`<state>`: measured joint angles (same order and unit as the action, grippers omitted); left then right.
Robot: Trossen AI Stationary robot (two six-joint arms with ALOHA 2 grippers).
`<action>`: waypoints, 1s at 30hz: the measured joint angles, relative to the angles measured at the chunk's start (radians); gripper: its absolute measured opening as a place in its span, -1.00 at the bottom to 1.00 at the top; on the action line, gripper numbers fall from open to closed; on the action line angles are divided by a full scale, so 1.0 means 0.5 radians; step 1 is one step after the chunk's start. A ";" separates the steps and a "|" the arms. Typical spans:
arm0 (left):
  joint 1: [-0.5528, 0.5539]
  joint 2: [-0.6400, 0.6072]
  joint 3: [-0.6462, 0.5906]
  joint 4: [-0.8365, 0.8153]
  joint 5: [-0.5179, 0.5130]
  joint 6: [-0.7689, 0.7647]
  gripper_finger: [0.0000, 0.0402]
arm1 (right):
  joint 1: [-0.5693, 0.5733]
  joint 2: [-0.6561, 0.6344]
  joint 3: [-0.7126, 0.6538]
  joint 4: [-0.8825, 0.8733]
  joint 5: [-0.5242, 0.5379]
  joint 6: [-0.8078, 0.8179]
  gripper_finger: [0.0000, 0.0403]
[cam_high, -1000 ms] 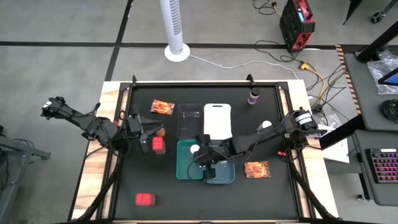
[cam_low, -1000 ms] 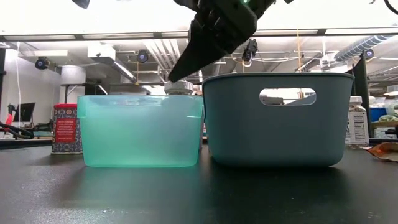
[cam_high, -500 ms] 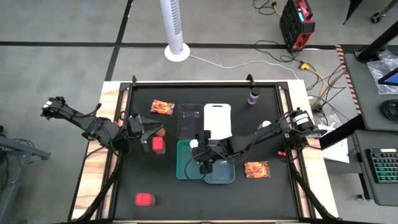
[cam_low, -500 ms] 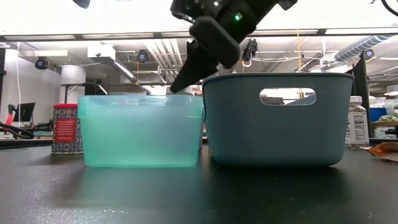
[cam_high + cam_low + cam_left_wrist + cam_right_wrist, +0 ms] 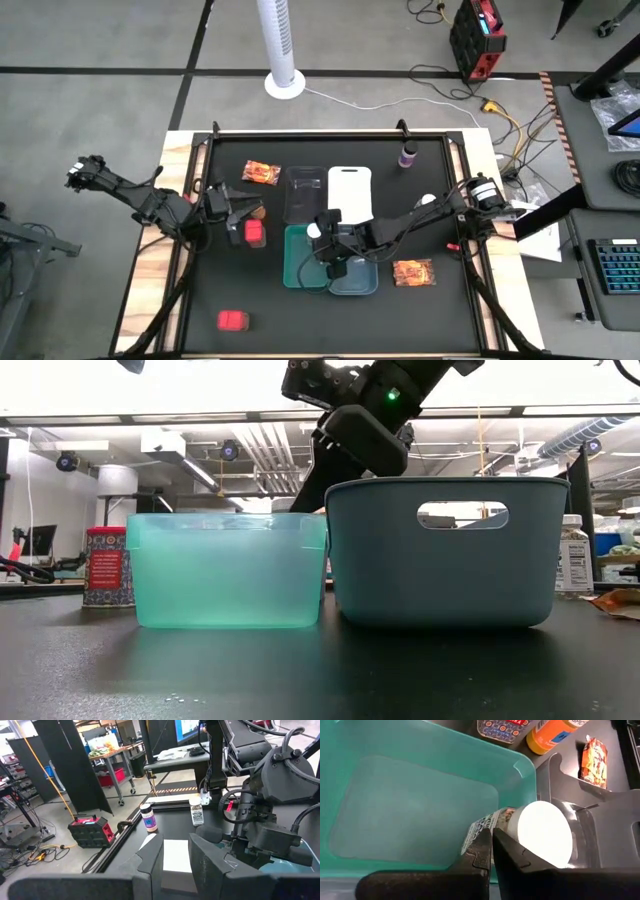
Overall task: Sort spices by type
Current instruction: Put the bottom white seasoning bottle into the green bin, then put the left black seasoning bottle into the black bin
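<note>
My right gripper (image 5: 492,845) is shut and reaches down into the teal tray (image 5: 297,270), right beside a white-capped jar (image 5: 545,834) that leans tilted at the tray's far end (image 5: 314,231). My left gripper (image 5: 175,865) is open and holds nothing. It sits at the table's left (image 5: 240,212), near a brown-capped bottle (image 5: 258,211) and a red box (image 5: 255,233). On the table are another red box (image 5: 233,320), two orange-red packets (image 5: 261,172) (image 5: 413,272), a purple bottle (image 5: 408,155) and a second white-capped jar (image 5: 428,201). My right gripper comes from above with its shut fingers (image 5: 482,851) against or just beside the jar's labelled side (image 5: 482,827); I cannot tell whether they touch. The jar stands tilted inside the teal tray, with its cap upward.
A grey-blue tray (image 5: 440,550) sits against the teal tray's right side. A clear tray (image 5: 303,195) and a white tray (image 5: 350,192) lie just beyond them. In the low view, the teal tray wall (image 5: 228,570) hides the jar. Bare black table lies near the front edge.
My right gripper has come down and drawn slightly toward the far edge over the teal tray. The jar's cap showed above the tray rim in the low view a second ago and has since sunk out of sight behind the wall. The jar has shifted a little toward the tray's far end.
</note>
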<state>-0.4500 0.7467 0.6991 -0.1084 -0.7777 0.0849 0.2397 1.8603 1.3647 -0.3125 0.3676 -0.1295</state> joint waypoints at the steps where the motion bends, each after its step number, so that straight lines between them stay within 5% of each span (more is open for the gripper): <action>1: 0.000 0.000 0.000 0.000 0.000 0.000 -0.63 | 0.000 -0.001 0.000 -0.009 -0.001 -0.003 -0.95; 17: 0.000 0.000 0.000 0.000 -0.001 0.000 -0.63 | 0.000 -0.073 0.000 -0.103 -0.003 -0.005 -0.95; 22: 0.000 0.002 0.000 -0.006 0.001 0.000 -0.63 | 0.025 -0.122 0.000 -0.200 -0.168 -0.003 -0.95; 30: -0.002 0.040 0.000 -0.012 0.002 -0.130 -0.63 | 0.032 -0.467 -0.114 -0.502 -0.277 0.102 -0.95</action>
<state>-0.4507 0.7669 0.6991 -0.1142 -0.7769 0.0197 0.2558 1.6270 1.3079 -0.5635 0.2291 -0.0787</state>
